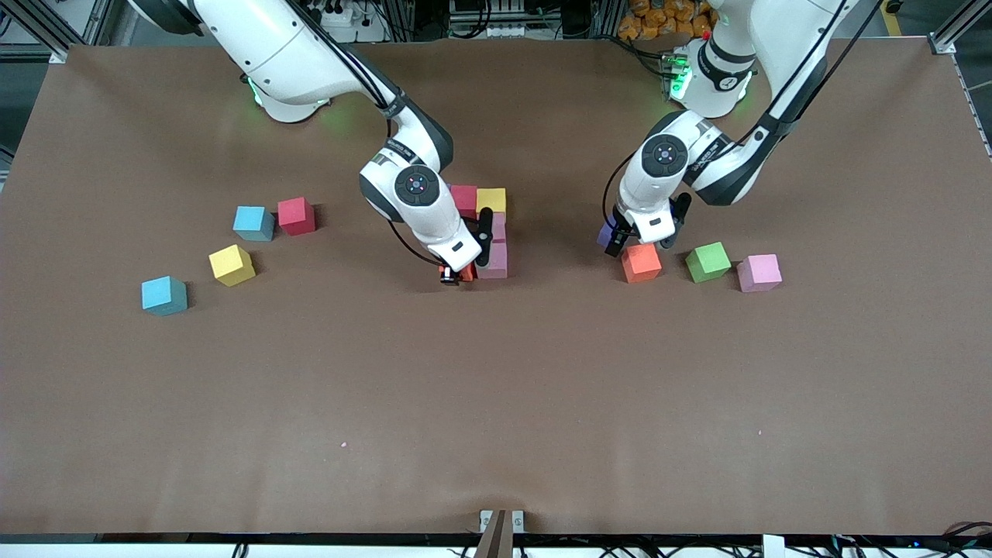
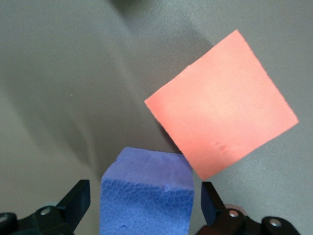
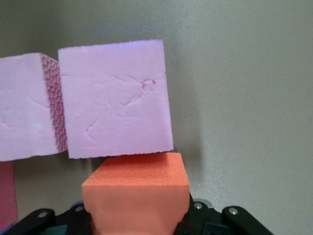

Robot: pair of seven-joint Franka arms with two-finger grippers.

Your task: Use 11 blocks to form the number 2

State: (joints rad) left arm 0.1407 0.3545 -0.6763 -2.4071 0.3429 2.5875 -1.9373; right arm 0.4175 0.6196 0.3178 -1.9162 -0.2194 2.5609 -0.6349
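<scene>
A short run of blocks lies mid-table: red point(image 1: 463, 198), yellow point(image 1: 491, 200), then two pink ones point(image 1: 498, 229) point(image 1: 494, 261) coming toward the front camera. My right gripper point(image 1: 457, 273) is shut on an orange block point(image 3: 137, 193), held low against the nearer pink block point(image 3: 115, 100) on the side toward the right arm's end. My left gripper point(image 1: 612, 242) is open and straddles a purple block point(image 2: 146, 196); both fingers point(image 2: 78, 196) stand off its sides. A loose orange block point(image 2: 222, 115) lies just beside the purple one.
Green point(image 1: 707, 261) and pink point(image 1: 759, 272) blocks lie beside the loose orange block point(image 1: 641, 262), toward the left arm's end. Toward the right arm's end sit two light blue blocks point(image 1: 253, 222) point(image 1: 163, 295), a red one point(image 1: 296, 215) and a yellow one point(image 1: 231, 264).
</scene>
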